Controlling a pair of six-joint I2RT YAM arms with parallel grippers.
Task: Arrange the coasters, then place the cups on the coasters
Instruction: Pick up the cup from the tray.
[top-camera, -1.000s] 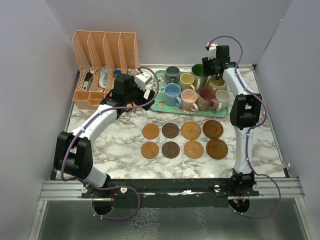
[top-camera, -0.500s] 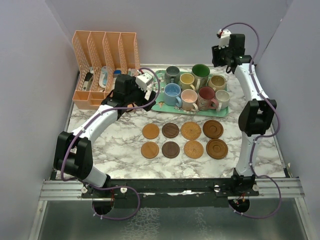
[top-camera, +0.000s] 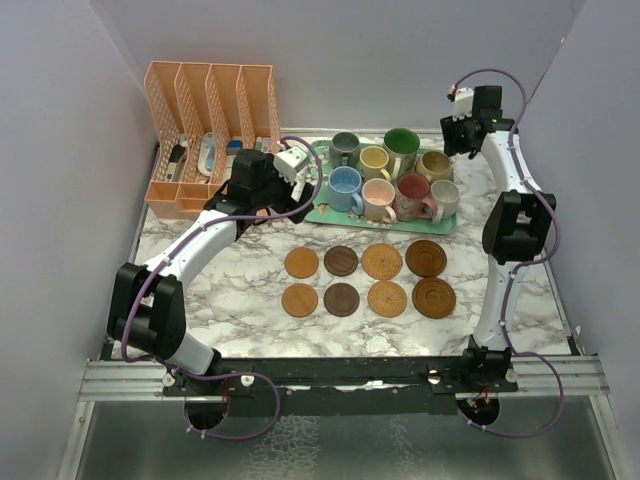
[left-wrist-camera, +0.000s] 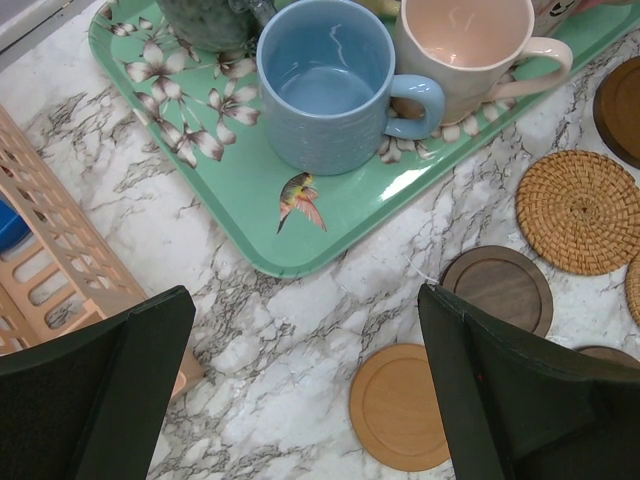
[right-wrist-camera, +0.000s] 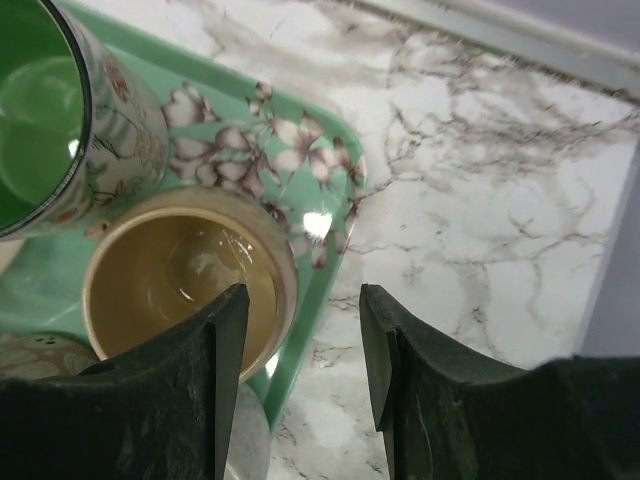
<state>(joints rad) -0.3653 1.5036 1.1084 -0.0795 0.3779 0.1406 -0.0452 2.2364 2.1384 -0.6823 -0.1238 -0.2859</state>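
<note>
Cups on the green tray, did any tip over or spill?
No, nothing looks wrong. All eight cups stand upright on the tray, none spilled or visibly broken. The coasters lie flat on the table in two tidy rows of four.

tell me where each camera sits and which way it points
top external: above, behind the arms, looking down on the table; both show whole
left wrist: over the tray corner, down at the blue mug; open left gripper frames it
right wrist: above the tray's far right corner, down at the tan mug; right gripper shows
shared: blue mug, in top and left wrist
</note>
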